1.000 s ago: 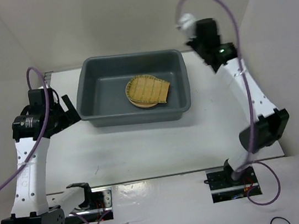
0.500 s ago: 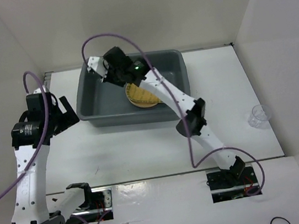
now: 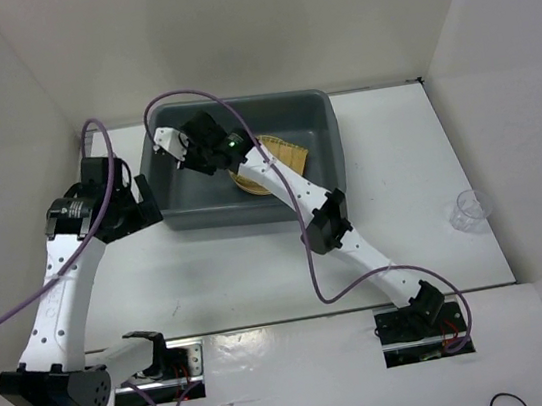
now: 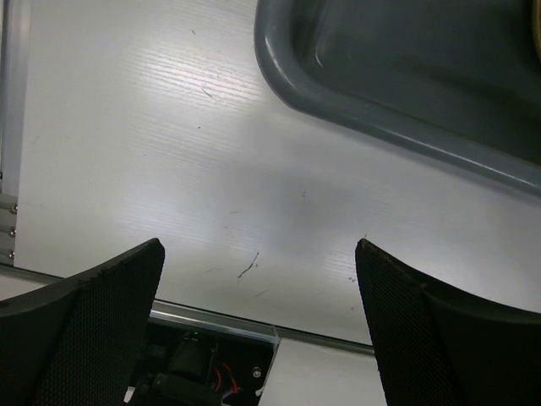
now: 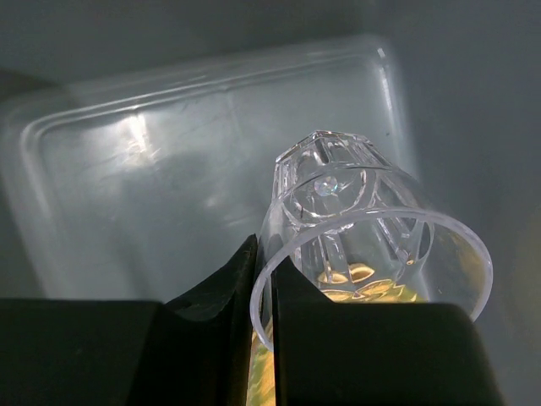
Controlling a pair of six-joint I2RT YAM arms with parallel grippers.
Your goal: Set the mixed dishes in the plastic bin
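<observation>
The dark grey plastic bin [image 3: 319, 151] stands at the back middle of the table. Inside it a yellow-green fan-shaped dish [image 3: 279, 153] lies on a tan-orange plate [image 3: 245, 180]. My right gripper [image 3: 170, 144] reaches over the bin's left end and is shut on the rim of a clear glass cup [image 5: 372, 245], which hangs tilted above the bin floor [image 5: 169, 186]; the right gripper [image 5: 264, 254] pinches the cup wall between its fingers. A second clear cup [image 3: 471, 210] stands on the table at the far right. My left gripper [image 3: 140, 203] is open and empty beside the bin's left front corner [image 4: 338, 85].
White walls close in the table on the left, back and right. The right arm's links stretch diagonally over the bin's front wall. The left gripper [image 4: 258, 279] looks down on bare table and the aluminium rail [image 4: 220, 326] at the near edge.
The right arm has swung from the far right corner across into the bin's left end, carrying the cup. The left arm has shifted right, closer to the bin.
</observation>
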